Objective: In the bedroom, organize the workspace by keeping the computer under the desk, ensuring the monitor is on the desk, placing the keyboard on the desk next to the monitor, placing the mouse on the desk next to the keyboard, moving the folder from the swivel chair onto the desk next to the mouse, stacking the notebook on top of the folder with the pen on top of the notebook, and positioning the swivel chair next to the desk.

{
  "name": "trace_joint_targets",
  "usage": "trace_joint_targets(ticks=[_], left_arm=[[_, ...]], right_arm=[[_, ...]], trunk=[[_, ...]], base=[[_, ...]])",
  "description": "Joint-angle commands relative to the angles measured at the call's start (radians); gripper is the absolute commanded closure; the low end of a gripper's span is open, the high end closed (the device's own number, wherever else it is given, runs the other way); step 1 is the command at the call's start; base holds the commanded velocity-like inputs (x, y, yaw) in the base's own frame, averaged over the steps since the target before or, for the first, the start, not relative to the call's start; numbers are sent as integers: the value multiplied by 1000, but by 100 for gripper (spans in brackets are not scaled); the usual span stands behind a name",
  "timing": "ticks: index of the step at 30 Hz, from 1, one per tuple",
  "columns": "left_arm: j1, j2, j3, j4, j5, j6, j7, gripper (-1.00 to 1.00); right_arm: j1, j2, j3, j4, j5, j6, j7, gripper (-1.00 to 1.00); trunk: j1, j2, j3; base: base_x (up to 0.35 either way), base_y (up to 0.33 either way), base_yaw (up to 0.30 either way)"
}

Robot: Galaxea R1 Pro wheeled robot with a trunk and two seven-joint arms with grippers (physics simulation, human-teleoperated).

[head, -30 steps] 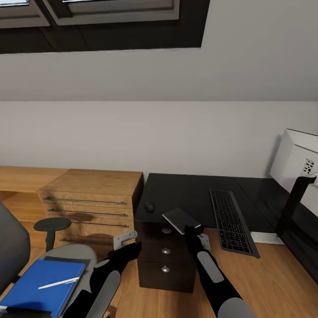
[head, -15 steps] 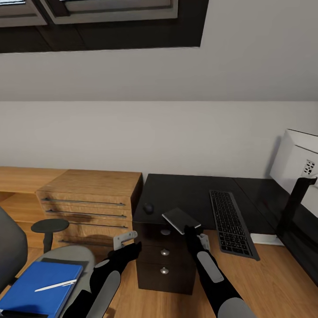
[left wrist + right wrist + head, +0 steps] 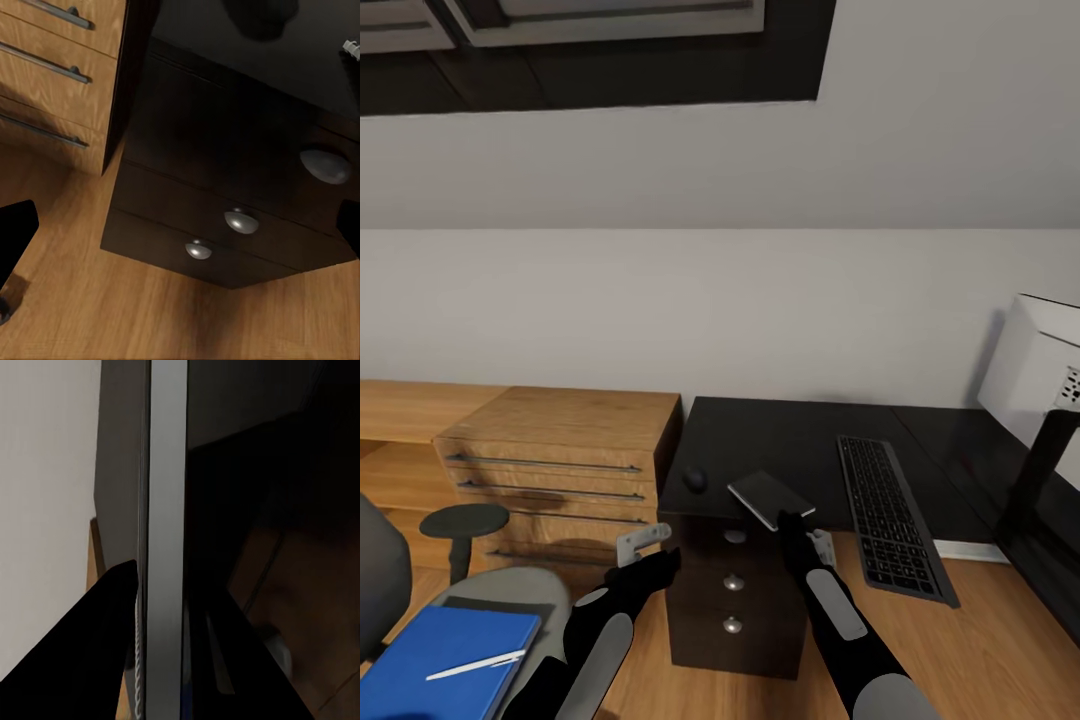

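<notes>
In the head view my right gripper is shut on the near end of the thin dark-grey notebook, holding it over the front edge of the black desk. The right wrist view shows the notebook's pale edge clamped beside a black finger. The mouse lies on the desk left of the notebook and the keyboard to its right. The monitor stands at the far right, white back towards me. My left gripper hangs open before the drawers. The blue folder with the pen lies on the swivel chair.
The desk's black three-drawer unit stands right in front of me, its round knobs close in the left wrist view. A light-wood cabinet with bar handles adjoins it on the left. Wood floor lies open under the keyboard side.
The whole view has shifted slightly, with the chair sliding lower left and the monitor towards the right edge. Both grippers keep their pose, and the notebook stays in my right one.
</notes>
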State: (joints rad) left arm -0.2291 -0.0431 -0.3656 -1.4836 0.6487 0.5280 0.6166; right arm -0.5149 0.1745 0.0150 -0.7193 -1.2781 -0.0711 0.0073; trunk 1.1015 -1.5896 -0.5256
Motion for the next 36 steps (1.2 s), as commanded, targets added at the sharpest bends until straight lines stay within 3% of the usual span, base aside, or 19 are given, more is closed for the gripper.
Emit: trace_joint_targets(ticks=[1, 36], left_arm=[[-1, 0, -1, -1, 9, 1, 9, -100], [0, 0, -1, -1, 9, 1, 9, -100]], right_arm=[[0, 0, -1, 23, -15, -6, 0, 100], [0, 0, -1, 29, -15, -6, -1, 100]], trunk=[[0, 0, -1], [0, 0, -1]], base=[[54, 0, 0], [5, 0, 0]])
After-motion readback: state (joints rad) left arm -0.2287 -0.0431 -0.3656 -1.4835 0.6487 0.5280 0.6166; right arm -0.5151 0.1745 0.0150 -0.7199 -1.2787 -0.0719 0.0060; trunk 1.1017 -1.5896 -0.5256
